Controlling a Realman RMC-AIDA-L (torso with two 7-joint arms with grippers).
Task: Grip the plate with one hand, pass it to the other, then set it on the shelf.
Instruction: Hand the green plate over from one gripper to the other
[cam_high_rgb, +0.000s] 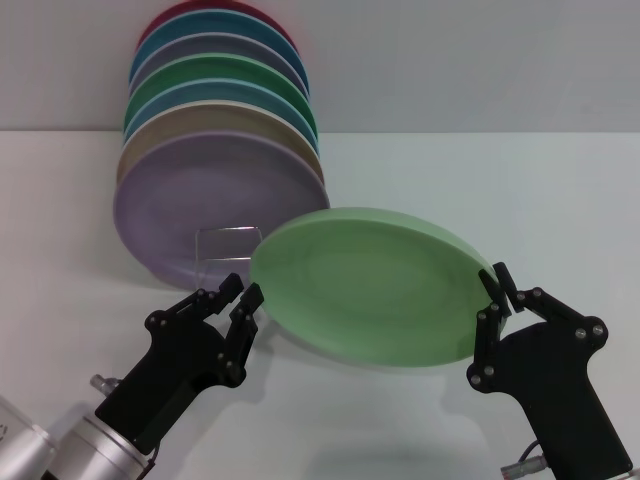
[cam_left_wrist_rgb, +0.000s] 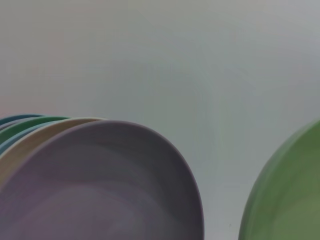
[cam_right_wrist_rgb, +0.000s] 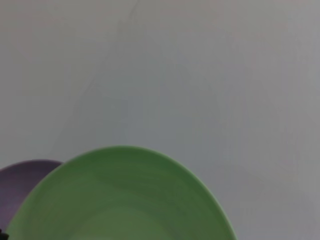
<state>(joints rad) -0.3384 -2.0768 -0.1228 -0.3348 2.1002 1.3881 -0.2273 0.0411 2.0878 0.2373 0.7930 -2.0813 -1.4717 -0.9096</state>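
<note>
Handover: right gripper (cam_high_rgb: 497, 287) pinches the plate (cam_high_rgb: 370, 288) at right rim, mid-frame; left gripper (cam_high_rgb: 240, 300), spread, is just short of left rim. Clamp left squarely before right lets go.

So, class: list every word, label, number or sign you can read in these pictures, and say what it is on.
None can be read.
The plate, the lilac plate and the stacked plates behind it are plain.
Neither the left tool nor the right tool shows any marking.
</note>
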